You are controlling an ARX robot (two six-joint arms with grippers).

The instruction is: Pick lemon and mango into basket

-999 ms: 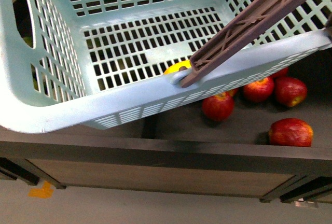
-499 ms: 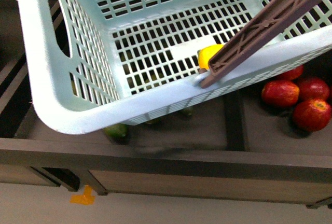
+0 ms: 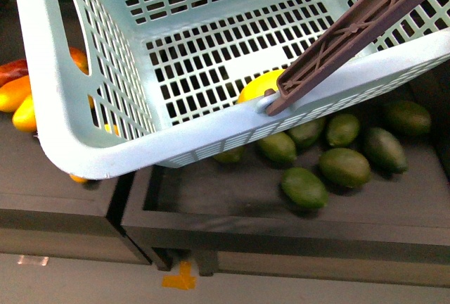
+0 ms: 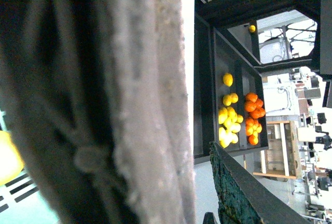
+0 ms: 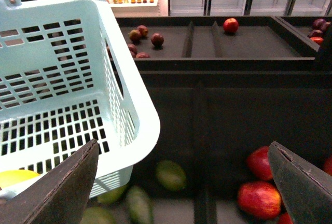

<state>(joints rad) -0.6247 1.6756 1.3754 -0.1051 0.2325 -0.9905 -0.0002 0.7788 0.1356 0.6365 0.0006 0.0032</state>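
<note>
The aqua basket [image 3: 77, 149] hangs tilted over the shelf and fills the upper front view. Its brown handle [image 3: 351, 29] crosses the near rim. The lemon [image 3: 259, 84] lies on the basket floor against the near wall, and shows as a yellow edge [image 5: 15, 177] in the right wrist view. Orange-yellow mangoes [image 3: 15, 94] lie in the left bin, partly behind the basket wall. My left gripper [image 4: 192, 193] is shut on the basket's handle [image 4: 129, 105], which is a blurred grey-brown band there. My right gripper [image 5: 181, 182] is open beside the basket [image 5: 78, 79], holding nothing.
Green fruits [image 3: 344, 167] lie in the dark bin under the basket. Red apples [image 5: 259, 198] sit in the neighbouring bin, past a divider [image 5: 199, 146]. An upper shelf holds an apple [image 5: 231, 25] and dark fruits [image 5: 142, 35]. Distant trays hold yellow [image 4: 228, 120] and orange fruit [image 4: 252, 117].
The view has slid left along the shelf: red apples left the front view, green fruits and orange mangoes came in. The lemon shifted along the basket floor.
</note>
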